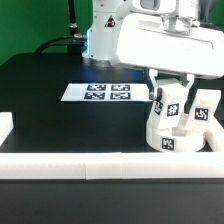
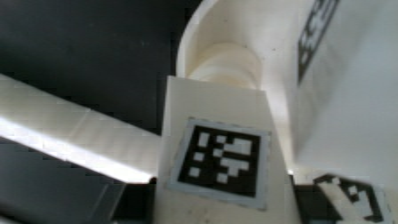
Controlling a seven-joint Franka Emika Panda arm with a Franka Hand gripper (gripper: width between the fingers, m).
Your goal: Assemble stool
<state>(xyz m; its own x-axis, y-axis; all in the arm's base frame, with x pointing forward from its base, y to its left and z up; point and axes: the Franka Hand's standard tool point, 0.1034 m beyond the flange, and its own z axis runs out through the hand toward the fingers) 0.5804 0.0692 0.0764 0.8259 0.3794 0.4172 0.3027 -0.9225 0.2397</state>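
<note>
The round white seat (image 1: 175, 137) lies at the exterior view's right, against the front rail, with a tag on its side. A white leg block (image 1: 168, 104) is tilted over the seat, and my gripper (image 1: 168, 96) comes down from above, shut on it. A second leg block (image 1: 203, 112) stands on the seat just to the exterior view's right. In the wrist view the held leg (image 2: 222, 150) shows its tag, with dark fingers (image 2: 146, 197) on both sides of it and my gripper (image 2: 231, 208) round it. The curved seat (image 2: 258, 40) lies beyond the leg.
The marker board (image 1: 108, 93) lies flat on the black table in the middle. A long white rail (image 1: 90, 165) runs along the front edge and another piece (image 1: 5, 125) stands at the exterior view's left. The rail also crosses the wrist view (image 2: 71, 120).
</note>
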